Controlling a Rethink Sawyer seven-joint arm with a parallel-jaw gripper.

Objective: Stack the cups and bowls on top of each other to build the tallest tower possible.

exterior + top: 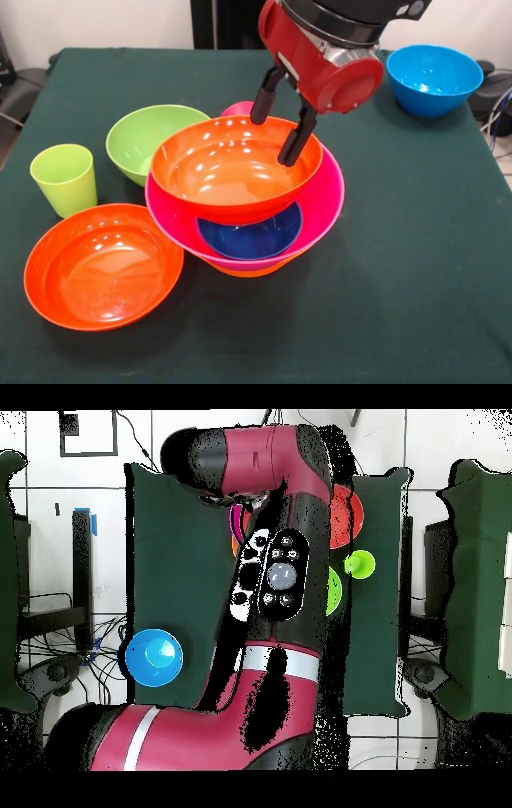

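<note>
The tower (244,200) stands mid-table: a big pink bowl (324,204) on an orange piece (248,270), with a small dark blue bowl (250,236) inside it. A big orange bowl (224,172) lies tilted on top. My gripper (272,140) is open above that bowl. A lime green cup (64,178) stands at the left. A pink-red thing (238,106) peeks out behind the tower. In the overhead view the arm (275,574) hides the tower and the gripper.
A green bowl (144,132) sits left of the tower and a shallow red-orange bowl (104,264) at the front left. A light blue bowl (432,78) stands at the far right, at the lower left in the overhead view (153,656). The table ends close behind it.
</note>
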